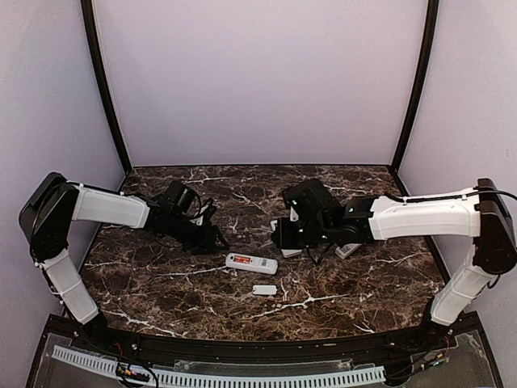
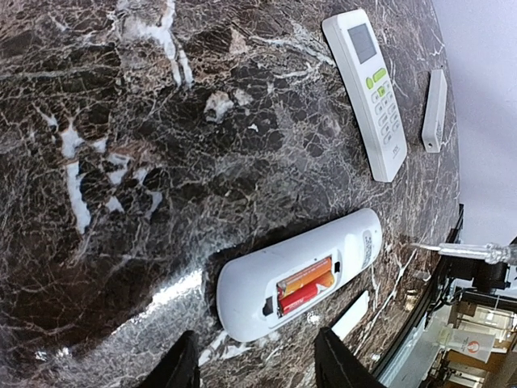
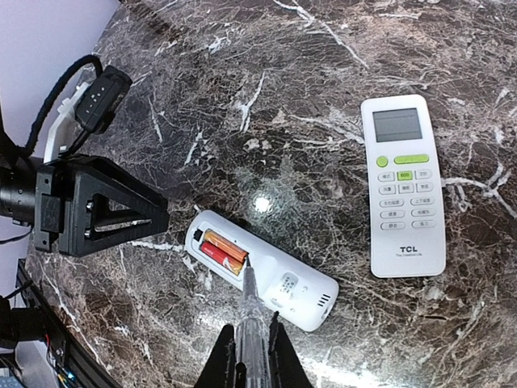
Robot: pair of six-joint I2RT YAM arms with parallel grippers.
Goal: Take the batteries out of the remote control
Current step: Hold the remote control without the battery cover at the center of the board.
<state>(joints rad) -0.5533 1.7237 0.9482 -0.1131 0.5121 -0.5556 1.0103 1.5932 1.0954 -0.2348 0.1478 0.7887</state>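
Right pincer (image 3: pixel 250 343) is clamped on a clear-handled tool (image 3: pixel 247 291) whose tip is still in the air short of the batteries (image 3: pixel 224 249), lying straight ahead of it in the open bay of the face-down remote (image 3: pixel 292 293) on the counter (image 3: pixel 323 81), long axes along the remote's length. Left pincer (image 2: pixel 258 364), half spread and empty, hovers just off the remote's battery end. The tip is not yet under a cell or on the bay's edge.
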